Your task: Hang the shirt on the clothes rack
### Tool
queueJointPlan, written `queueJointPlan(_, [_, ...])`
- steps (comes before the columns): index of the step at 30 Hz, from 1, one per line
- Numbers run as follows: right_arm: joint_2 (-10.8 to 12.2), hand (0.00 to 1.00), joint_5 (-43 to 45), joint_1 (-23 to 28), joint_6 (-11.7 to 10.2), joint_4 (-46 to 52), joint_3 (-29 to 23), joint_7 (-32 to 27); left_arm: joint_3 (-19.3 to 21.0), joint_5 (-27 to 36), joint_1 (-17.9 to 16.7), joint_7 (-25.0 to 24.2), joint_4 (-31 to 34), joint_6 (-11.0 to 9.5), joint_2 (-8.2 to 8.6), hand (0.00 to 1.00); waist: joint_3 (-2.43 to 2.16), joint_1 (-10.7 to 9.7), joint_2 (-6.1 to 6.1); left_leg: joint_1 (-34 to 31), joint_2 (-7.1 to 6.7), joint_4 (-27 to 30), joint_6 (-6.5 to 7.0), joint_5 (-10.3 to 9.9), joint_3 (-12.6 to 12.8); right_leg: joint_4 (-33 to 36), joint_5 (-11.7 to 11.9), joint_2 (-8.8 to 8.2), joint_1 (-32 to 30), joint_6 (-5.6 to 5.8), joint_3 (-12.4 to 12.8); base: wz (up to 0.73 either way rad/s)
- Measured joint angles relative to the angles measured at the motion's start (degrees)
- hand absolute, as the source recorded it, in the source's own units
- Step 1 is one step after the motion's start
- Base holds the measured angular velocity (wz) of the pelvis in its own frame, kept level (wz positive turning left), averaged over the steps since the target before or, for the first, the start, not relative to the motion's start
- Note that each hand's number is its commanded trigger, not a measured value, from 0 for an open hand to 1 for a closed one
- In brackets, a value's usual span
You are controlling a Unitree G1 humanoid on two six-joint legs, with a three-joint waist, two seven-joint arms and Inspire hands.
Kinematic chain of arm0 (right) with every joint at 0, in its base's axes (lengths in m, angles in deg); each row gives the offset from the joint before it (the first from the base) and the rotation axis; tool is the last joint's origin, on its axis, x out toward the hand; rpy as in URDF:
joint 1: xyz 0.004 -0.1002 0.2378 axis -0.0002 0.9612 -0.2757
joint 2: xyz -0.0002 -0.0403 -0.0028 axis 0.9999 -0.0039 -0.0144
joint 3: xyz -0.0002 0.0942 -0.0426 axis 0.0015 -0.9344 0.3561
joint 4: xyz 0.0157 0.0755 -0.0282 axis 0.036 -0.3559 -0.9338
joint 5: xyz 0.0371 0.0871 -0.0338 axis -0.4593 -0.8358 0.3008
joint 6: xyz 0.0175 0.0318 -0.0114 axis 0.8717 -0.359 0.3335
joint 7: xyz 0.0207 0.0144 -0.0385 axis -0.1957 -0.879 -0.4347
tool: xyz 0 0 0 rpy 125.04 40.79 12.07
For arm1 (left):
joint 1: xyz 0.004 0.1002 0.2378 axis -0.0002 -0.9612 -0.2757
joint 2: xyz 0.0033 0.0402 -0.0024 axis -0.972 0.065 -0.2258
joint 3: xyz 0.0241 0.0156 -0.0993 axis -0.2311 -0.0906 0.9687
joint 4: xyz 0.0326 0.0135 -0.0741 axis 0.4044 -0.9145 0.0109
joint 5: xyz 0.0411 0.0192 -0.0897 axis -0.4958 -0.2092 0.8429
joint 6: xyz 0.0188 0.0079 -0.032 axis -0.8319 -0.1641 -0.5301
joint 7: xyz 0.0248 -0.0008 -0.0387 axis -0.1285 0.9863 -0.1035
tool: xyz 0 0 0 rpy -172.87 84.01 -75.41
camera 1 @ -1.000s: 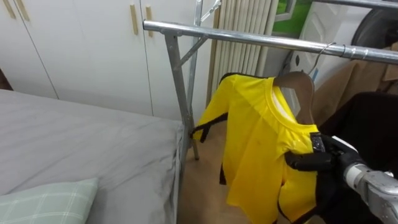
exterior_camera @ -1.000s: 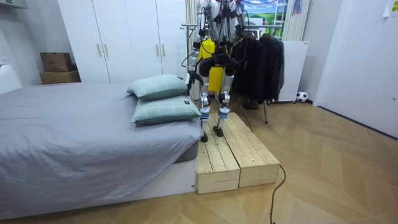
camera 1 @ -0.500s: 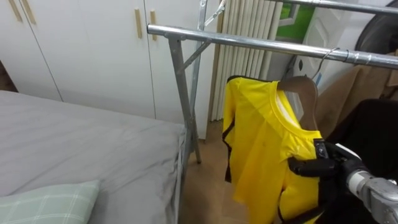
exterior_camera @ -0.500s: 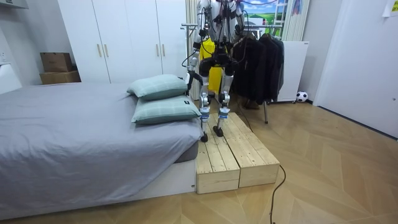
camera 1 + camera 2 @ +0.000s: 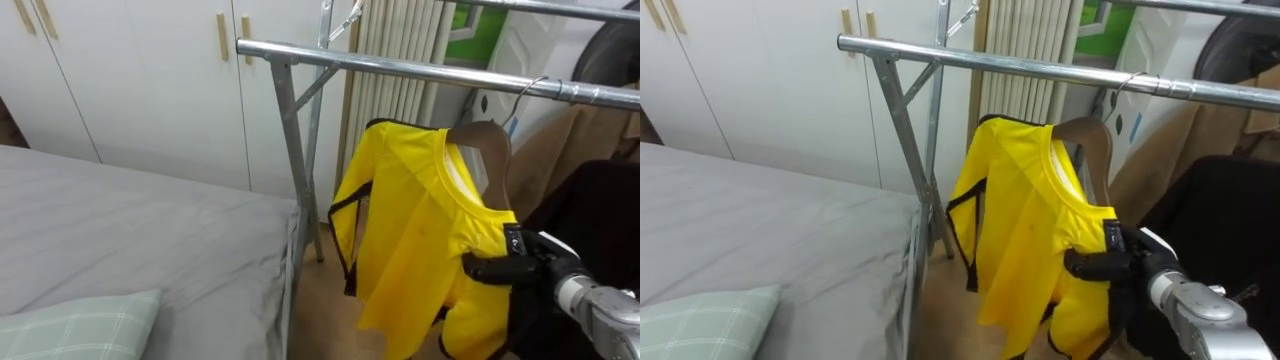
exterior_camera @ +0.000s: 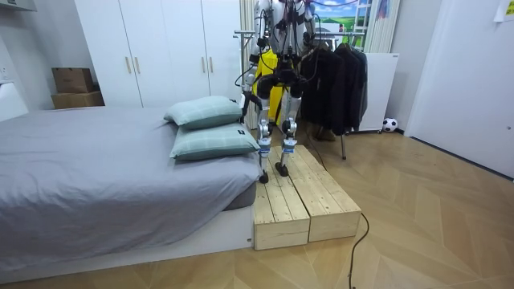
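The yellow long-sleeved shirt with dark trim (image 5: 415, 240) hung on a brown wooden hanger (image 5: 490, 150), whose wire hook sat over the silver metal clothes rail (image 5: 400, 68). The robot's right hand (image 5: 525, 262) came in from the lower right, its dark fingers curled closed on the shirt's shoulder edge. Dark garments (image 5: 590, 220) hung just beside it on the same rail. To the left lay the grey bed (image 5: 120, 230) with a pale green checked pillow (image 5: 80, 325). The robot stood on a low wooden plank platform (image 6: 305, 201) at the bed's foot, facing the rail.
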Motion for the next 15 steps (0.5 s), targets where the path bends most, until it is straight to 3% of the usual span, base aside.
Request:
queueJointPlan(9, [-0.02, 0.0, 5.32, -0.02, 0.0, 0.03, -1.8, -2.19, 0.67, -0.09, -0.01, -1.44, -0.02, 0.06, -0.04, 0.0, -0.3, -0.16, -0.28, 0.32, 0.03, -0.12, 0.0, 0.0, -0.02, 0.04, 0.02, 0.02, 0.08, -0.03, 0.03, 0.0])
queueJointPlan(15, [-0.02, 0.0, 6.14, 0.0, 0.01, -0.07, -1.74, -4.27, 0.49, -0.07, 0.04, -1.66, -0.01, 0.06, -0.2, 0.0, -0.12, -0.72, -0.66, 0.34, 0.03, -0.21, 0.0, 0.0, -0.02, 0.05, 0.02, 0.04, -0.04, -0.03, 0.17, -0.01])
